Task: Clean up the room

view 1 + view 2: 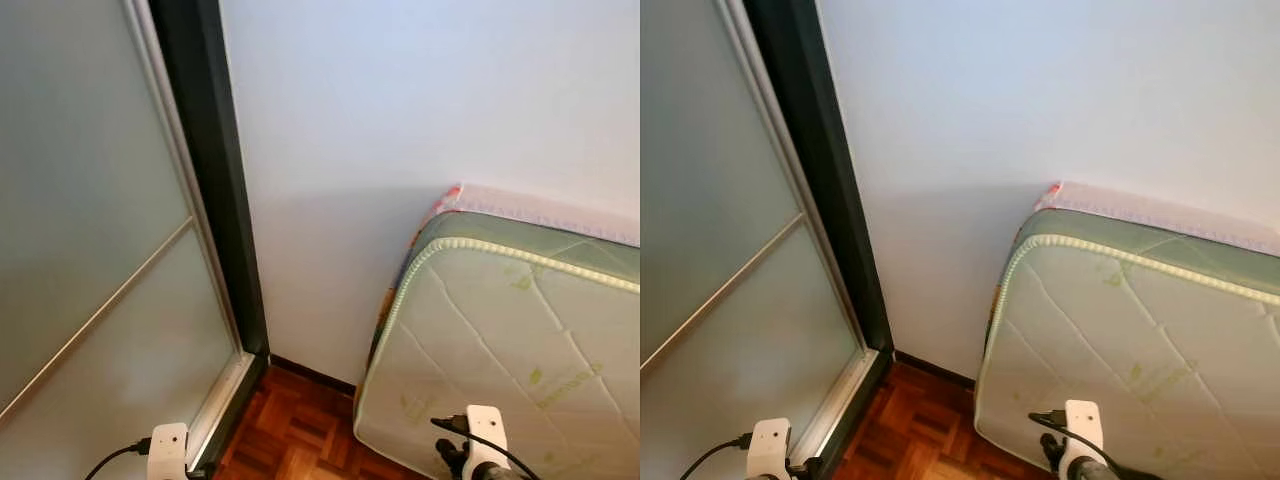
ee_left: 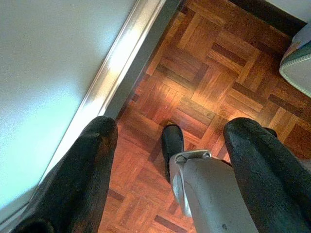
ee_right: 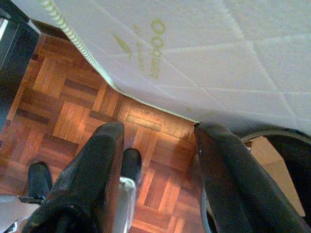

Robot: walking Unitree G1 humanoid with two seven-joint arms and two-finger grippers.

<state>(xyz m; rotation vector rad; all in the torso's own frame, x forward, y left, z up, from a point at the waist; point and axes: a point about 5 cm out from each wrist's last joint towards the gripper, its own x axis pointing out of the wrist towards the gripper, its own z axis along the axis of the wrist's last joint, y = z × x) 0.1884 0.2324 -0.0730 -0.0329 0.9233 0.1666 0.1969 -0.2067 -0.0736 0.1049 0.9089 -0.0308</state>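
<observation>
- Room corner: a quilted white mattress with green piping (image 1: 520,340) leans on the pale wall (image 1: 400,120), beside a frosted glass sliding door (image 1: 90,220).
- Parquet floor (image 2: 209,77) shows no litter; I judge tidying not visibly begun.
- Left gripper (image 2: 167,155) and right gripper (image 3: 158,160) hang low, jaws wide, empty.
- The room's remainder is out of frame.

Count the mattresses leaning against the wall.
2. A quilted white mattress with green trim leans on the wall to the robot's right. A second one with a pink edge stands behind it, mostly hidden. More could sit behind them.
</observation>
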